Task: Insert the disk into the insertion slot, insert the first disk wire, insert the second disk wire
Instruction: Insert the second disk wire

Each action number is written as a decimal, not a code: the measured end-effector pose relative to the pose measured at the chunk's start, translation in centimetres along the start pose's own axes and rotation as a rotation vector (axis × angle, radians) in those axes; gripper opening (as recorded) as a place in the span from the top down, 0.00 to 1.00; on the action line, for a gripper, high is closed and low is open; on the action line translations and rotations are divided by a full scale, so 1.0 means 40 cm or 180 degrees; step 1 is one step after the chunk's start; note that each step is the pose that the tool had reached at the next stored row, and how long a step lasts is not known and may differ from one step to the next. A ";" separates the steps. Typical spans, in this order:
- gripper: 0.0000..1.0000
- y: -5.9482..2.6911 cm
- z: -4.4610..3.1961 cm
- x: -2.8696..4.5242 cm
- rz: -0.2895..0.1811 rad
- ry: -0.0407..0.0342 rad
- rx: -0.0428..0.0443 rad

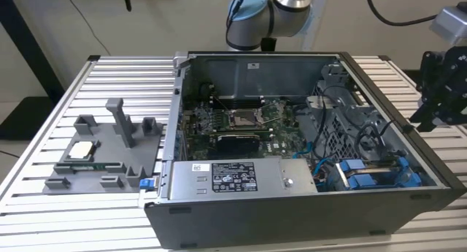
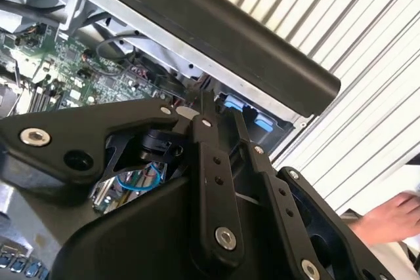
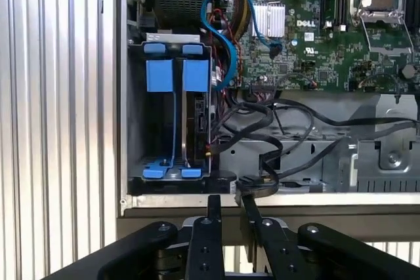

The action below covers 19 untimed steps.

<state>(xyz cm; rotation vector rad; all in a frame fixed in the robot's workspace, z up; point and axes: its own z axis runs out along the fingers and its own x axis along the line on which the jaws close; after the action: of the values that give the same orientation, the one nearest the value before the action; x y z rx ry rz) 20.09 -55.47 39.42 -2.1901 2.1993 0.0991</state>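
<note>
Your gripper [image 3: 230, 204] hangs just outside the case wall [image 3: 328, 199], fingers only a narrow gap apart, gripping nothing. The disk [image 3: 197, 122] looks seated in the slot [image 3: 134, 122], with black cables [image 3: 262, 136] crowding right beside it. There's a white label on the PSU [image 1: 233, 178], print too small for me.

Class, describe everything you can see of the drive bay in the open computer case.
The insertion slot is a narrow grey metal cage in a corner of the open computer case, beside the power-supply box. Blue plastic tabs sit at both its ends, and two blue plates lie inside near one end. A dark flat unit stands edge-on on its motherboard side; a thin blue wire runs along its middle. The gripper hangs outside the case wall, apart from it.
</note>
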 end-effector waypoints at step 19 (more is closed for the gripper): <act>0.73 -0.001 0.025 0.000 0.0312 -0.0093 -0.0118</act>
<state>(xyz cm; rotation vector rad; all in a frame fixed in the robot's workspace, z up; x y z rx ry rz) 20.11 -55.39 38.43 -2.0842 2.3070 0.1747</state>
